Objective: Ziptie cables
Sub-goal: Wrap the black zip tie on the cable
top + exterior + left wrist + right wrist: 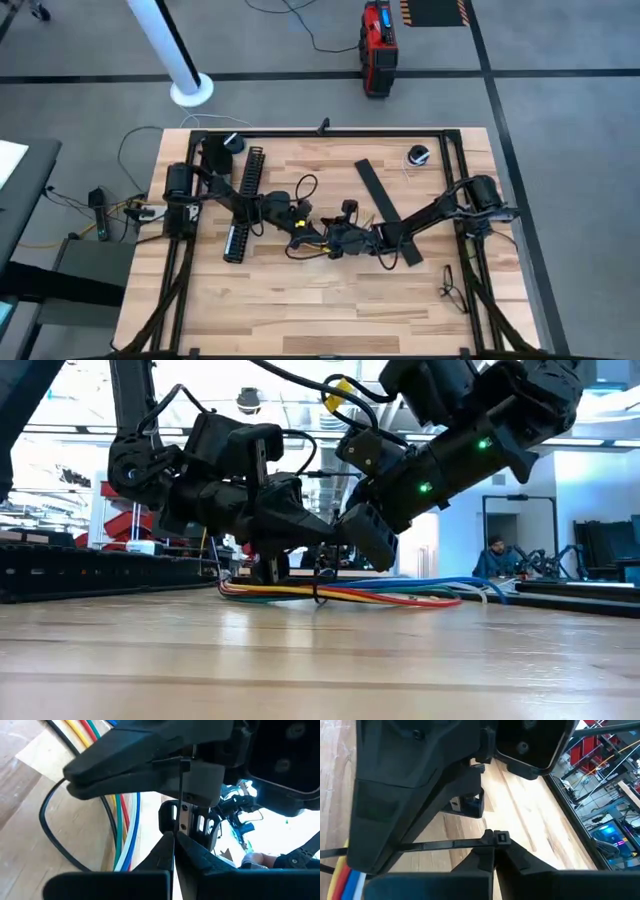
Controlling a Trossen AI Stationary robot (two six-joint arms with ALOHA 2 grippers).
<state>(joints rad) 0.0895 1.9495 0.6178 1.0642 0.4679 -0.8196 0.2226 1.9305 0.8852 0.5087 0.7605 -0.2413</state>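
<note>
The cables (345,596), a flat bundle of red, yellow, green, white and blue wires, lie on the wooden table (330,310) near its middle (316,244). A black ziptie runs between my two grippers just above them. Its square head (498,838) sits at my right gripper (493,851), which comes in from the table's right side (340,240). Its thin strap (180,790) runs up from my left gripper (173,845), which reaches in from the left (300,222). Both grippers are shut on the ziptie. In the low view their tips meet over the cables (322,550). My left gripper pinches the ziptie's thin strap (175,832) between its two fingertips. The strap rises straight out of the pinch toward the right gripper, drawn straight and clear of the table. My right gripper pinches the ziptie just behind its head (490,841), at the fingertips. The head stands clear of the tips. The strap (435,844) runs off level and straight past the left gripper's finger (410,805), above the table.
A black comb-slotted channel (245,200) lies left of the cables, under my left arm. A flat black strip (384,208) lies under my right arm. The ziptie's strap (50,827) loops round the wires. A person (492,556) sits in the room beyond the table.
</note>
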